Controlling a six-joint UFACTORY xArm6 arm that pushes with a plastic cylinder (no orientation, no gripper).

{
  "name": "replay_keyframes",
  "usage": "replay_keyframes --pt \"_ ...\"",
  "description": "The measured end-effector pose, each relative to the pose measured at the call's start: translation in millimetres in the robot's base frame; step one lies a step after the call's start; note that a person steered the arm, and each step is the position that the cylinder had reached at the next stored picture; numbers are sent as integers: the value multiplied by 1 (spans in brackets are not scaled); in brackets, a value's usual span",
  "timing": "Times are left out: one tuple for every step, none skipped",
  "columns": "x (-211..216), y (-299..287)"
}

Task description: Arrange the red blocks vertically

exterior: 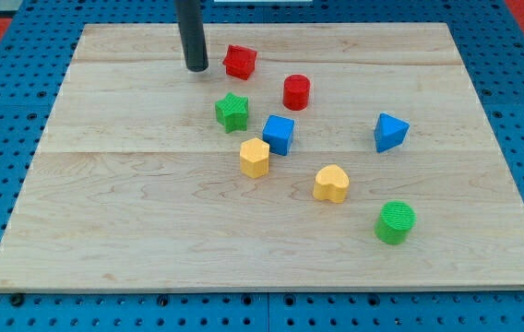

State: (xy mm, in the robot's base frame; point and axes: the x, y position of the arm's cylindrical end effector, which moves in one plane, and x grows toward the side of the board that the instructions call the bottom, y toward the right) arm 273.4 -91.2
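Note:
Two red blocks lie on the wooden board [133, 221]. A red pentagonal block [239, 61] sits near the view's top, and a red cylinder [296, 92] lies below it and to the right. My tip [196, 67] rests on the board just left of the red pentagonal block, with a small gap between them. The rod rises out of the view's top.
A green star block [232, 112], a blue cube [279, 135] and a yellow hexagonal block [255, 158] cluster near the middle. A yellow heart block [331, 183], a blue triangular block [389, 132] and a green cylinder [395, 222] lie to the right.

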Motion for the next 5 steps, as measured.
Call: replay_keyframes --pt "-8 58" --pt "-8 98" --pt "-8 87" --pt "4 47" --pt "45 56"
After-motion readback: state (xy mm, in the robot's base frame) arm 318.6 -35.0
